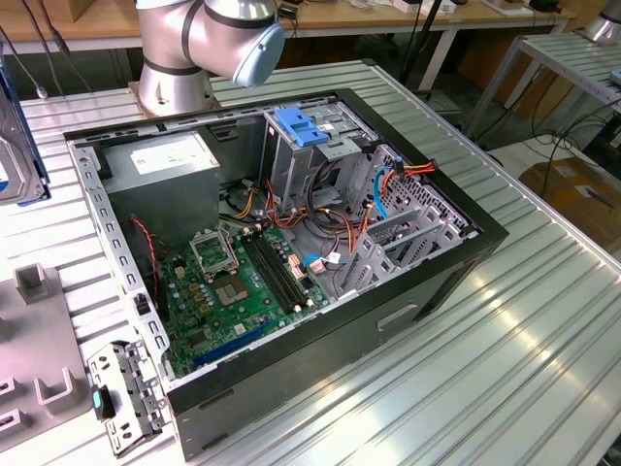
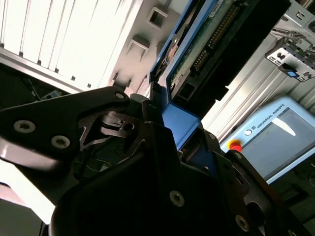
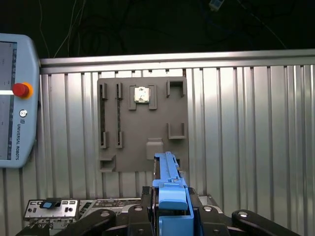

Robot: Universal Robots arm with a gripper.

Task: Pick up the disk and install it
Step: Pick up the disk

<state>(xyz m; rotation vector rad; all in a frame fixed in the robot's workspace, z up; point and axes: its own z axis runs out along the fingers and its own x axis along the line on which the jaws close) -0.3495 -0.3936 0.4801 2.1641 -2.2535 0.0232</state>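
The jaws are closed on the disk, pinching one of its blue side rails (in the second wrist view the black fingers press on the blue plastic from both sides). The gripper holds the disk on edge, so in the first wrist view the rail reads as a narrow blue strip rising out of the black gripper body. In the second wrist view the drive's green circuit board and dark connector row face the camera.

Beyond the held disk in the first wrist view, a grey fixture plate with raised brackets and slots lies flat on the ribbed metal table. A teach pendant with a red button lies beside the plate, and a small metal panel piece with a blue tab lies near it.

In the exterior view the disk shows at the upper left edge of the frame, lifted clear of the table and well apart from the open computer case at the centre. Inside the case, a metal drive cage topped by a blue latch stands at upper centre. A grey power supply box sits to the exterior view's left of it, and the green motherboard lies lower down.
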